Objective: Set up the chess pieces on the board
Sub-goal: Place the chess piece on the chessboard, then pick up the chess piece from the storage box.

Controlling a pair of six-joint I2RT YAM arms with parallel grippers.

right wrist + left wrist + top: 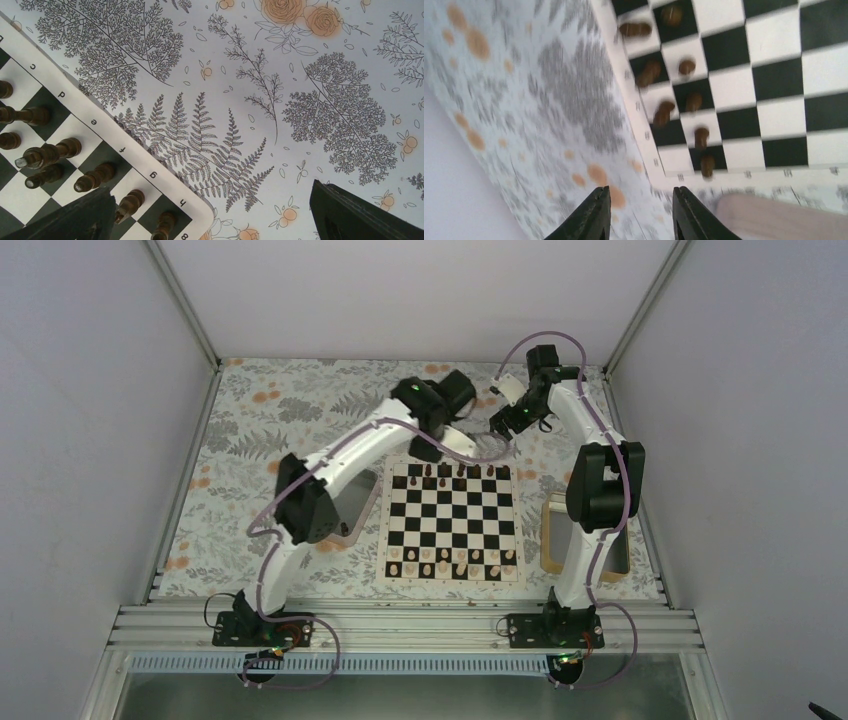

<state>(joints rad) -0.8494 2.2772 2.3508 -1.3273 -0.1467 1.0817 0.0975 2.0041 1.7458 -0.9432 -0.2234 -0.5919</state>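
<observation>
- Two arms, both reaching to far edge of the board (pixel 450 522); board lies on floral cloth (pixel 270 410) btwn the arm bases and far wall.
- Left gripper (pixel 640 215): fingers slightly parted, nothing btwn them, cloth visible through the gap. Hangs over the cloth just off the board's far-left corner, beside the pale border; not touching any piece.
- Right gripper (pixel 215 220): jaws spread wide, empty. Over the cloth just outside the board's far edge, near the lettered border (c–h legible).
- Dark brown chess pieces (pixel 452 472): on the board, clustered in the two rows nearest its far edge. Left wrist view is motion-blurred, approx. ten brown pieces there in two lines along the edge; exact types can't be told.
- Right wrist view: pieces on squares along files c–h, sharp, apart from the fingers.
- Pale cream pieces (pixel 450 560): two rows at board's near edge.
- Wood-edged tray (pixel 549 540): just right of board, partly hidden by right arm.
</observation>
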